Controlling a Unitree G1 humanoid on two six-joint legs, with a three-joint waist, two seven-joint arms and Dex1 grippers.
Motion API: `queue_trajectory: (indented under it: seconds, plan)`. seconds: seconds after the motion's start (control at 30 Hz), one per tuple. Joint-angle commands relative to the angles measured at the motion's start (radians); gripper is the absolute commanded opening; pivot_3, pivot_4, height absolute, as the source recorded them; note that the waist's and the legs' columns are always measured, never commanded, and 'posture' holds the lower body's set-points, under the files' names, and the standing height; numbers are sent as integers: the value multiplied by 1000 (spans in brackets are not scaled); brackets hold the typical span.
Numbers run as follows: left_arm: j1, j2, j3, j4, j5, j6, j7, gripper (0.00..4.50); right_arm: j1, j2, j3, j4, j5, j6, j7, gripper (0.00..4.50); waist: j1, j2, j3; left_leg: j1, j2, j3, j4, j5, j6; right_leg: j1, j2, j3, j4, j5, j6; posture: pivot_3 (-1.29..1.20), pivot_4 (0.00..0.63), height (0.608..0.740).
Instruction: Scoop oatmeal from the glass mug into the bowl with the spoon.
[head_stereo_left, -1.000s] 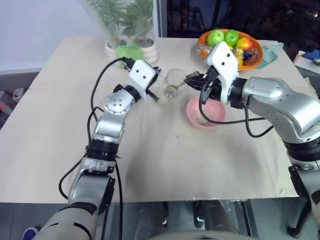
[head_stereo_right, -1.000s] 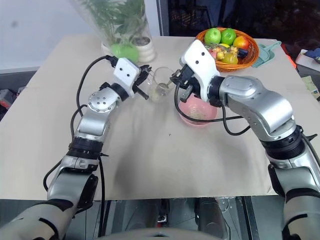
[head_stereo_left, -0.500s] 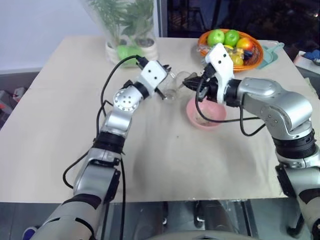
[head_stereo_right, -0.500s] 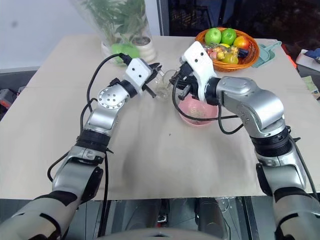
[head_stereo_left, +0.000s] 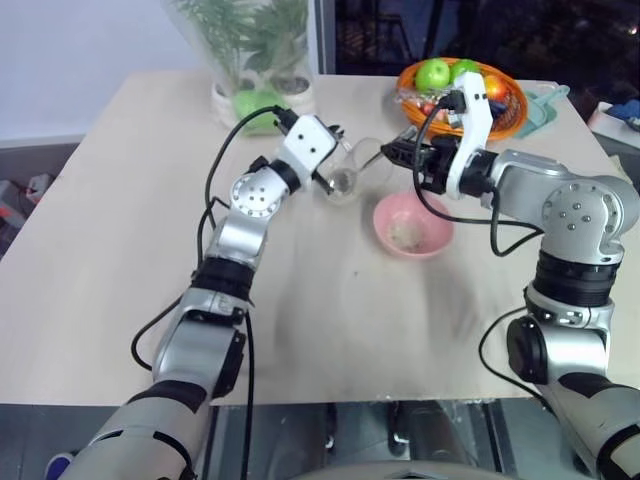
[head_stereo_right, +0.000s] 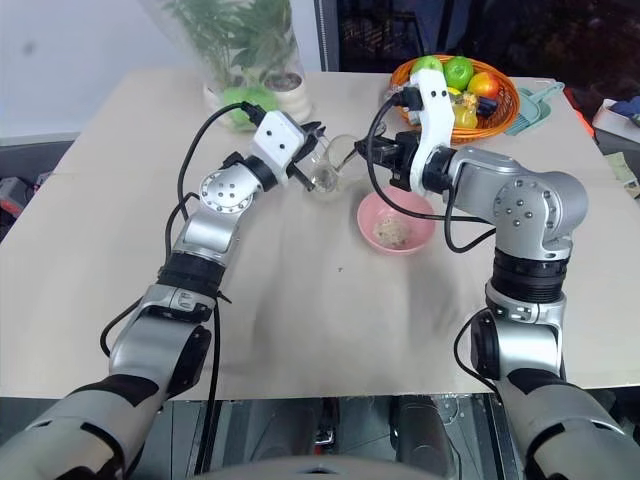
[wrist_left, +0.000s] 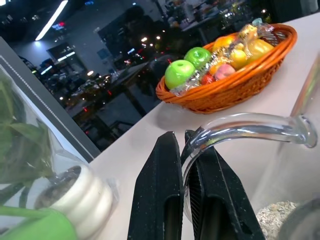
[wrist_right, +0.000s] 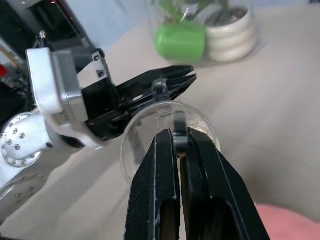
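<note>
Mug (head_stereo_right: 328, 168): lifted and tilted above the table (head_stereo_right: 300, 300), beside the bowl (head_stereo_right: 396, 222); our left gripper (wrist_left: 186, 165) pinches its handle. Spoon (wrist_right: 179, 131): pinched in our right gripper (wrist_right: 181, 150), reaching into the mug mouth. Oatmeal (head_stereo_right: 390, 232): a heap in the bowl, some in the mug. Fruit basket (head_stereo_right: 490, 118): behind.

My right gripper (wrist_right: 181, 142) pinches the spoon (wrist_right: 179, 129) over the glass mug (wrist_right: 167, 135); my left gripper (wrist_right: 172, 80) squeezes the mug's handle.
</note>
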Motion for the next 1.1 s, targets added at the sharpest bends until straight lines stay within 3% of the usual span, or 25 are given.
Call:
queue_trajectory:
  seconds: [0.03,0.13,0.23,0.6,0.87,0.97,1.1]
  plan:
    - [-42,-11,19,-27,-10,-30,14,23,2,-70,147,-110,-100,-172,93,0,-5,0,0,0,0,0,0,0,0,0,0,0,0,0,0,0,150,740]
    - [-44,-16,18,-31,-11,-26,16,23,25,-120,243,-134,-166,-246,140,0,-7,0,0,0,0,0,0,0,0,0,0,0,0,0,0,0,150,740]
    - [-43,-22,19,-35,-14,-24,14,23,44,-125,260,-137,-170,-252,163,0,-7,0,0,0,0,0,0,0,0,0,0,0,0,0,0,0,150,740]
    - [-32,-30,19,-44,-21,-25,3,23,-8,87,-100,-36,37,78,20,0,-3,0,0,-1,0,0,1,0,0,0,0,-1,1,0,0,0,150,740]
    - [-44,-39,18,-30,-20,-21,-1,23,73,-132,239,-136,-241,-273,149,0,-7,0,0,-1,0,-1,1,0,0,0,0,-1,0,0,0,0,150,740]
    - [-46,-42,18,-29,-20,-21,-3,23,105,-131,262,-150,-240,-279,168,0,-7,0,0,-1,0,-1,1,0,0,-1,0,-1,0,0,0,0,150,740]
    - [-46,-43,20,-26,-21,-21,-7,23,99,-62,166,-140,-154,-170,144,0,-6,0,0,-1,0,-1,2,0,0,-1,0,-1,1,0,0,0,150,740]
